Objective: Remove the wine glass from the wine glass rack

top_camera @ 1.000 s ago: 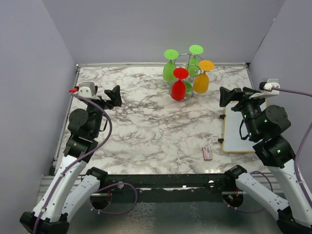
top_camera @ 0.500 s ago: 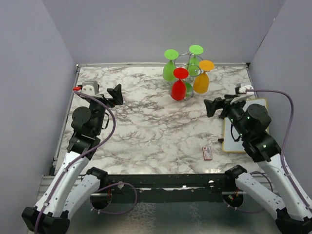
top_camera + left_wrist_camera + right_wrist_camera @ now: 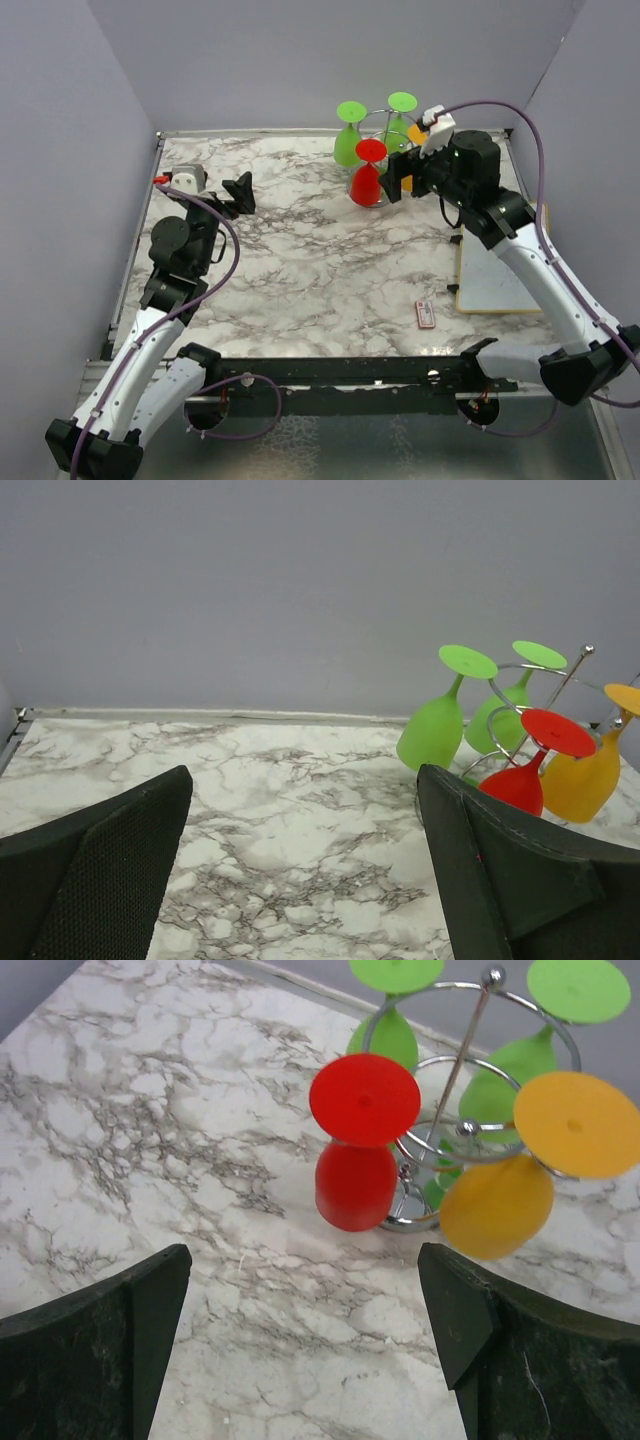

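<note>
Approach step: right pincer (image 3: 300, 1305), spread wide, hangs above and near the red wine glass (image 3: 357, 1165) on the wine glass rack (image 3: 404, 1223). Next it likely must lower, clasp the bowl and slide it out.

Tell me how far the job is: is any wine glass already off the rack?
Nothing is done yet: the red glass, orange glass and two green glasses hang on the wine glass rack. In hand: the right gripper, open, hovers close before the red glass. The left gripper is open, far off. Left: grip, lift away.
</note>
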`<state>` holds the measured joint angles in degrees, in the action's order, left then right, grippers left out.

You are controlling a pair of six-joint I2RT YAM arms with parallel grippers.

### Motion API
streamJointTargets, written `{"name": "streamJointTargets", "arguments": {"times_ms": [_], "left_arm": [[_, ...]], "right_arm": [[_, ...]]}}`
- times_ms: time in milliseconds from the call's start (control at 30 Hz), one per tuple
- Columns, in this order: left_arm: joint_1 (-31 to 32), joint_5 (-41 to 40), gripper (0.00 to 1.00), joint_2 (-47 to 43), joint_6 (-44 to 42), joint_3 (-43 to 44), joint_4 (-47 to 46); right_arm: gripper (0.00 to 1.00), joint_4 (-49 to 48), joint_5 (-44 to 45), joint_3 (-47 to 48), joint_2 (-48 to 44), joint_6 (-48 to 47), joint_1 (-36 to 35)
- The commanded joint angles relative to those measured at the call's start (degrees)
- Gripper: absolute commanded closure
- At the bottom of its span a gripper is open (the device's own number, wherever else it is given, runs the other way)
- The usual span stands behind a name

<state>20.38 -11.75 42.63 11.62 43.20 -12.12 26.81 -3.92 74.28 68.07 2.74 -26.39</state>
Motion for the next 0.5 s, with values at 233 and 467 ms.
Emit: {"name": "streamJointTargets", "arguments": {"times_ms": [233, 467], "left_arm": [[0.9, 0.4, 0.04, 1.0, 0.8, -0.6, -1.9], [0.9, 0.3, 0.05, 1.9, 1.0, -0.4, -1.5]], "right_arm": [[0.05, 20.1, 5.7, 24.8, 18.5, -9.7, -5.7], [0.15, 22.3, 16.6, 33.6, 27.1, -19.4, -9.2]]}}
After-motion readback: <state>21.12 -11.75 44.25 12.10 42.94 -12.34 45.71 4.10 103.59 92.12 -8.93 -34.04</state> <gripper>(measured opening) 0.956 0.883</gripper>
